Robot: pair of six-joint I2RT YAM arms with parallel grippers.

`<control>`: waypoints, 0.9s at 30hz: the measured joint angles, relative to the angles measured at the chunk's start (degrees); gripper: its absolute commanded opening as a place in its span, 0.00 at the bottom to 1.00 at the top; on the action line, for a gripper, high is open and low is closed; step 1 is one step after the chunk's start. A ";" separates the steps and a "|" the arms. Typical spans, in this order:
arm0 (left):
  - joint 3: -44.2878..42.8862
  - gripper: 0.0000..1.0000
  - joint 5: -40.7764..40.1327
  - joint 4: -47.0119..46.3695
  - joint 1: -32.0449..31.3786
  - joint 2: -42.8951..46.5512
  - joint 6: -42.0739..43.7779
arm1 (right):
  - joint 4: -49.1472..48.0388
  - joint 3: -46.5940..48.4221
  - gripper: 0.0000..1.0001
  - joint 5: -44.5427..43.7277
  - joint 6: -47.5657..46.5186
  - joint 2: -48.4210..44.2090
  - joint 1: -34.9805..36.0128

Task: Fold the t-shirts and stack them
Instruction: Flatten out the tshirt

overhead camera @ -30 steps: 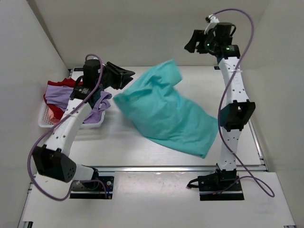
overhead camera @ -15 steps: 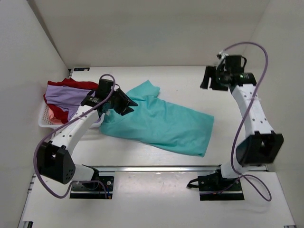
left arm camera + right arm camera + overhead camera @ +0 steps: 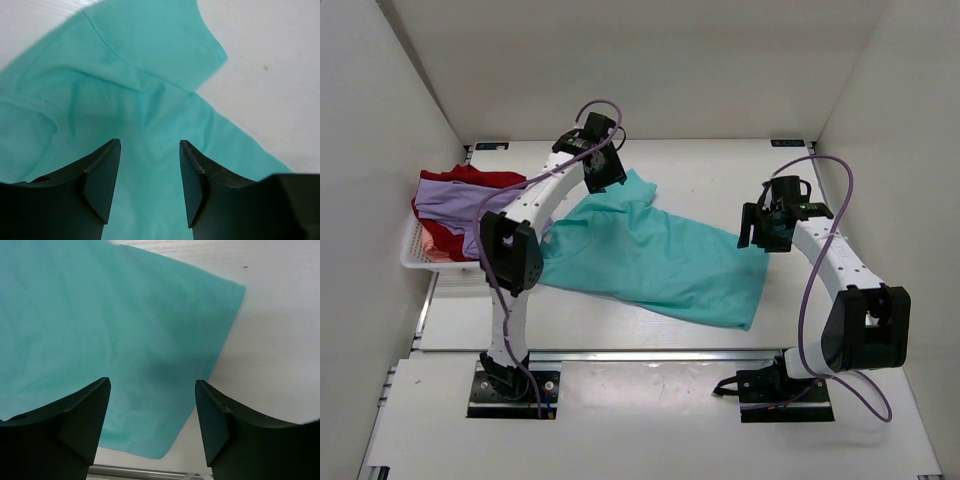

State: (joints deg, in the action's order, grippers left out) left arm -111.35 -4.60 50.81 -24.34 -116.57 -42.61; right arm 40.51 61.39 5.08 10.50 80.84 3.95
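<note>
The teal t-shirt [image 3: 650,255] lies spread on the table, a sleeve [image 3: 165,45] pointing to the far side. My left gripper [image 3: 608,172] hovers over that sleeve's shoulder, open, with only teal cloth [image 3: 125,100] seen below between the left fingers [image 3: 100,185]. Over the shirt's right corner my right gripper [image 3: 760,232] hangs open too, and the teal hem [image 3: 100,315] runs under it beside bare table. A lavender t-shirt [image 3: 450,198] and a red t-shirt [image 3: 498,178] are heaped at the far left.
A white lattice basket [image 3: 420,258] holds the lavender and red shirts at the left wall. White walls close in the table on the left, back and right. A metal rail [image 3: 650,353] runs along the near edge.
The teal shirt dropped from a raised bunch to lying flat. My left gripper let go and swung from the shirt's left side to its far sleeve. My right arm came down to the shirt's right corner.
</note>
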 measured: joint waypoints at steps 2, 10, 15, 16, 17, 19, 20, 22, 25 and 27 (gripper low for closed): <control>-5.03 0.63 -3.08 2.19 0.11 -4.42 1.90 | -0.61 -0.63 0.66 -0.85 0.66 -0.02 -0.17; -7.76 0.71 -11.87 5.64 1.01 -13.49 7.17 | -1.36 -4.55 0.65 -3.37 3.52 -0.07 -0.70; -8.68 0.72 -13.44 7.10 2.19 -18.29 8.37 | -1.75 -5.51 0.66 -3.63 4.87 0.55 -0.70; -9.07 0.73 -13.64 7.63 2.47 -19.30 8.46 | -2.03 -5.57 0.65 -3.63 5.09 1.07 -0.63; -9.88 0.73 -13.77 8.15 2.69 -20.24 8.55 | -2.14 -5.57 0.65 -3.67 5.33 1.62 -0.57; -12.74 0.73 -14.19 8.76 3.23 -22.91 8.70 | -2.27 -5.57 0.64 -4.22 5.97 3.15 -0.11; -14.23 0.72 -14.36 9.18 3.45 -24.04 8.72 | -2.29 -5.57 0.64 -4.59 6.16 3.82 0.20; -17.38 0.70 -14.45 9.99 3.74 -26.40 8.74 | -2.32 -5.57 0.65 -5.16 6.73 5.57 0.81; -22.93 0.60 -14.47 12.02 3.87 -29.64 8.96 | -2.25 -5.55 0.66 -6.69 7.58 8.00 1.33; -24.98 0.44 -14.43 12.55 3.76 -30.91 9.01 | -2.14 -5.42 0.67 -7.58 7.93 9.55 1.57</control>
State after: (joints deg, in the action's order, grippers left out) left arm -136.33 -19.03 63.35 -20.58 -147.48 -33.61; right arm 38.37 55.96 -2.50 18.44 90.39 5.52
